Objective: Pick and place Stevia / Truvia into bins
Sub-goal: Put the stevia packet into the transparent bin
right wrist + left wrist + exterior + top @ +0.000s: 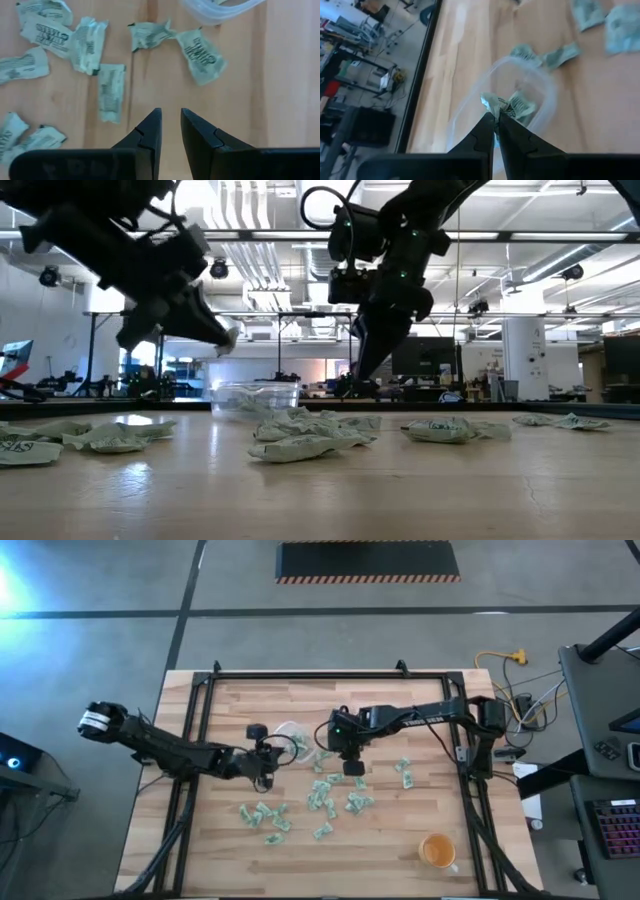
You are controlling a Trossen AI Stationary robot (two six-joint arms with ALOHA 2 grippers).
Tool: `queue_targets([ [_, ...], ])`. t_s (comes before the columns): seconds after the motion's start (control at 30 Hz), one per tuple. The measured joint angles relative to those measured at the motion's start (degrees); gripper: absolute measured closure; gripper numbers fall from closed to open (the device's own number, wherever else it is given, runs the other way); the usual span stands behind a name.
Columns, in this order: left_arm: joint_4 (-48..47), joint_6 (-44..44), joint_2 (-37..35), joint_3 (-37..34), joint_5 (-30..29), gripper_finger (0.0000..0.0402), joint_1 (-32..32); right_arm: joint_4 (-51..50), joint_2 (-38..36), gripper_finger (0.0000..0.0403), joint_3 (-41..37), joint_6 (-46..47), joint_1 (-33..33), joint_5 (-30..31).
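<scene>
Many pale green and white Stevia packets [330, 795] lie flat on the wooden table. The clear bin [292, 738] stands behind them; a packet [520, 106] lies inside it. My left gripper [268, 768] hangs just above and beside the bin [545, 85], shut on one crumpled packet [490, 102]. My right gripper [353, 768] points down over loose packets [111, 92] right of the bin, open by a narrow gap [171, 117] with nothing between its fingers. My left gripper pinches a crumpled packet by its near edge [493, 114] between its two fingertips. The fingers slant down from the table's left side. The packet sticks out past the fingertips [230, 336], lifted clear of the table, over the bin's opening.
An orange cup [437, 852] stands near the table's front right. More packets lie at the front left [262, 816] and to the right [405, 775]. A black frame [300, 677] runs round the tabletop; cables lie off the right edge.
</scene>
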Motion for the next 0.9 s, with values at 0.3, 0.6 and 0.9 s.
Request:
queue_targets([
  [0.3, 2.0, 6.1, 2.0, -0.1, 1.6, 0.0395, 7.7, -0.1, -0.2, 0.0339, -0.6, 5.1, 4.0, 0.0],
  [0.6, 6.1, 11.0, 3.3, -0.1, 13.0, 0.0395, 15.3, -0.1, -0.2, 0.034, -0.6, 9.8, 6.7, 0.1],
  [0.9, 8.1, 12.2, 6.0, 0.0, 17.6, 0.0395, 18.3, -3.5, -0.7, 0.0344, -0.6, 16.2, 7.6, 7.2],
])
